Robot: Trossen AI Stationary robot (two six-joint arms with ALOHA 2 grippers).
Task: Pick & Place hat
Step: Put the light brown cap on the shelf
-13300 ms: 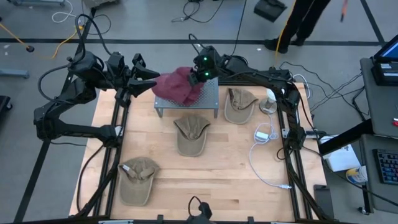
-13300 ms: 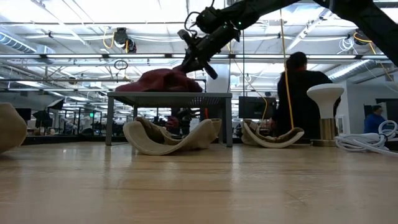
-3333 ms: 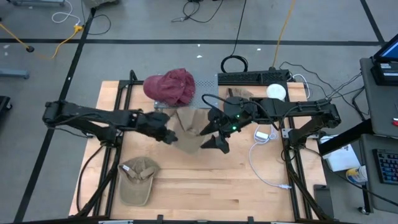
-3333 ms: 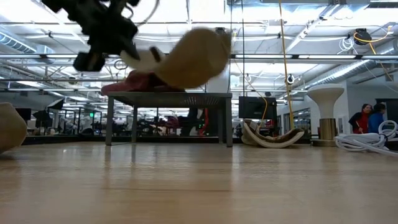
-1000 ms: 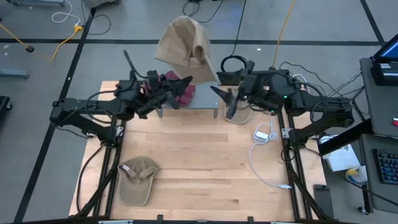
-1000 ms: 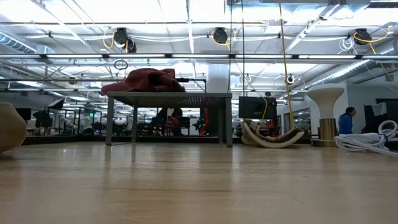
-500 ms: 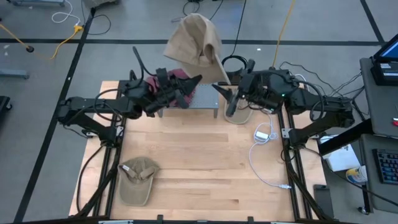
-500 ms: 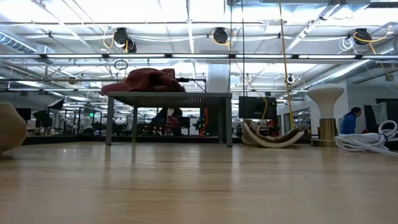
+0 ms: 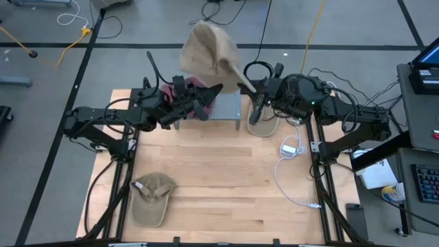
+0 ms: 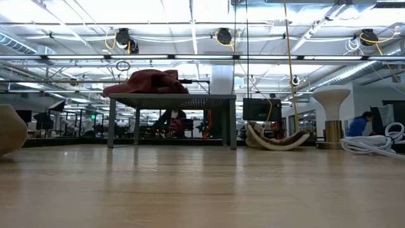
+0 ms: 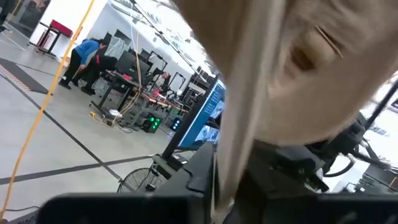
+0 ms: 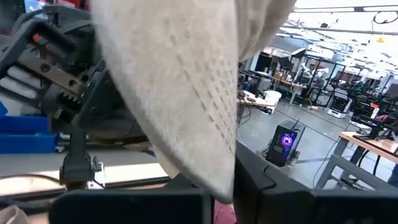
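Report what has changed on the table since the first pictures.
The tan cap from the table's middle is now held high between the left gripper and right gripper. The maroon cap stays on the rack; both other tan caps haven't moved.

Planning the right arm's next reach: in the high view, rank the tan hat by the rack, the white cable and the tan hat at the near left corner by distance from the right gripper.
From the right gripper:
1. Tan hat by the rack, just beneath it.
2. White cable, right side of the table.
3. Tan hat at the near left corner, farthest.
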